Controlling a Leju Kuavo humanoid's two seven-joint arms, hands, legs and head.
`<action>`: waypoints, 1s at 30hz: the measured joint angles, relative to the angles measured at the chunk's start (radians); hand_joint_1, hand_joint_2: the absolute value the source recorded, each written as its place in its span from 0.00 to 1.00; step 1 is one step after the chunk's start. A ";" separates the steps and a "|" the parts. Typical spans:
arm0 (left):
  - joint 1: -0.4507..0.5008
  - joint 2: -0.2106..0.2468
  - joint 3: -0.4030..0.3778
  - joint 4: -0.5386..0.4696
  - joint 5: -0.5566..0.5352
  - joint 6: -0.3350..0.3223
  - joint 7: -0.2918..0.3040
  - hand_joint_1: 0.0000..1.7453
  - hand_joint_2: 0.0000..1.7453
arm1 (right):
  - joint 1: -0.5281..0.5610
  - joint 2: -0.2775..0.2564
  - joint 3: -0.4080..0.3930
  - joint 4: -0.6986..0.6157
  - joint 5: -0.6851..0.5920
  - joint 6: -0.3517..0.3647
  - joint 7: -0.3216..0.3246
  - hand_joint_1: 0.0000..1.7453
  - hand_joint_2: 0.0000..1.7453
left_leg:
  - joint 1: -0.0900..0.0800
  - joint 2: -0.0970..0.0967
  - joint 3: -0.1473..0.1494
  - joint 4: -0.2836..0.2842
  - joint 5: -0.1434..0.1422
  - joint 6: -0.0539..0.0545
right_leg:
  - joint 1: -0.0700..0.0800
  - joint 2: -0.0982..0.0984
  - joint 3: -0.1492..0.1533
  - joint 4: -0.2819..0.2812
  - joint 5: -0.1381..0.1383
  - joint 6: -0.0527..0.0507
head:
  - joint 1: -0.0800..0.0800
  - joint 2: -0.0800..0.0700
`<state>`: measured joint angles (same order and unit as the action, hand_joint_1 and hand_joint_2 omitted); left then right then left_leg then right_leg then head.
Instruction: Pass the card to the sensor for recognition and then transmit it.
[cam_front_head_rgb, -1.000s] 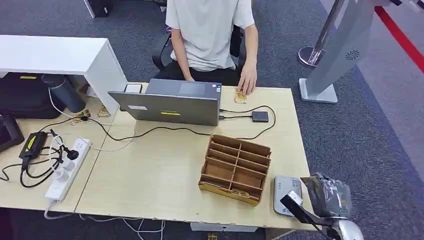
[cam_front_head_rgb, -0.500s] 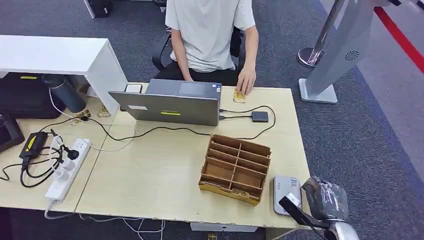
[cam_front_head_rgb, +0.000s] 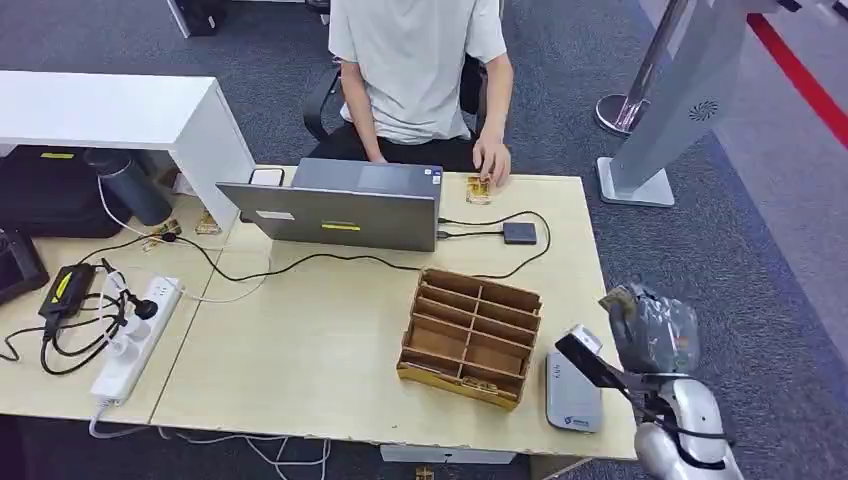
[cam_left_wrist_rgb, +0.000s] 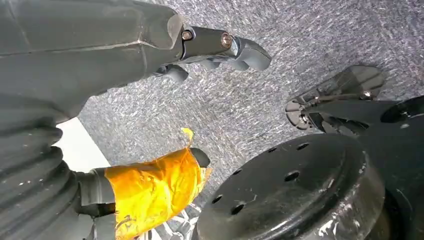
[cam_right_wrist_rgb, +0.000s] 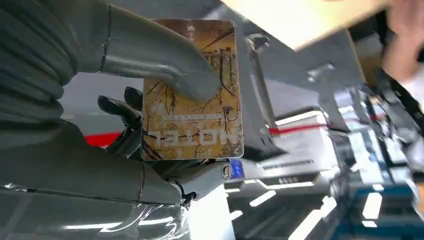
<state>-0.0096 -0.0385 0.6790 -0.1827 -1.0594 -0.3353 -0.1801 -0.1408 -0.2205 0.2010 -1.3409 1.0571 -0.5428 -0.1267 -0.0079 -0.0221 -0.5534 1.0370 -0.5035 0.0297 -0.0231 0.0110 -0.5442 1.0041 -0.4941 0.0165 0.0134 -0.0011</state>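
One card (cam_right_wrist_rgb: 192, 90), a yellow-brown hotel key card, is pinched flat between the thick thumb and the darker fingers of the right hand (cam_front_head_rgb: 650, 328), as the right wrist view shows plainly. Against the head view of a second ago, that hand has risen from the table's lower right corner and now stands higher, beside the right edge of the table (cam_front_head_rgb: 300, 350). The grey card reader (cam_front_head_rgb: 572, 392) lies flat at the near right corner, just beside the cardboard compartment box (cam_front_head_rgb: 470, 338), and more of its face is now uncovered than before.

Judgement: the lift suggests the presentation to the reader is finished or nearly so, and that the hand-over is the step in hand; no picture shows the card on the reader. Across the table a person's hand (cam_front_head_rgb: 491, 160) has drawn back slightly from a second card (cam_front_head_rgb: 479, 189) lying by the laptop (cam_front_head_rgb: 340, 205).

The left hand (cam_left_wrist_rgb: 220, 50) hangs over grey carpet, fingers loosely apart, holding nothing.
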 joint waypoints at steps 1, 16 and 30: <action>-0.001 0.000 0.000 0.000 0.000 0.000 0.000 0.00 1.00 | -0.022 0.000 0.004 -0.011 0.000 0.009 -0.001 1.00 1.00 | 0.000 0.000 0.000 0.000 0.000 0.000 | 0.000 0.000 0.000 0.000 0.000 0.000 | 0.000 0.000; -0.033 -0.001 0.000 0.000 -0.030 -0.016 0.029 0.00 1.00 | -0.341 0.050 0.158 0.004 0.027 0.138 0.077 1.00 1.00 | 0.000 -0.001 -0.002 0.000 0.003 0.000 | 0.000 0.000 -0.001 0.001 0.002 0.000 | 0.000 0.000; -0.057 -0.011 -0.001 0.000 -0.029 -0.021 0.051 0.00 1.00 | -0.611 0.155 0.276 0.255 0.057 0.209 0.177 1.00 1.00 | 0.000 -0.003 -0.003 0.000 0.005 -0.001 | 0.000 -0.002 -0.001 0.001 0.004 -0.001 | 0.000 0.000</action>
<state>-0.0669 -0.0500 0.6783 -0.1827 -1.0887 -0.3563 -0.1286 -0.7521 -0.0656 0.4768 -1.0858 1.1143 -0.3341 0.0507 -0.0076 -0.0252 -0.5561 1.0372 -0.4983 0.0285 -0.0231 0.0090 -0.5455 1.0053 -0.4904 0.0159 0.0137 -0.0011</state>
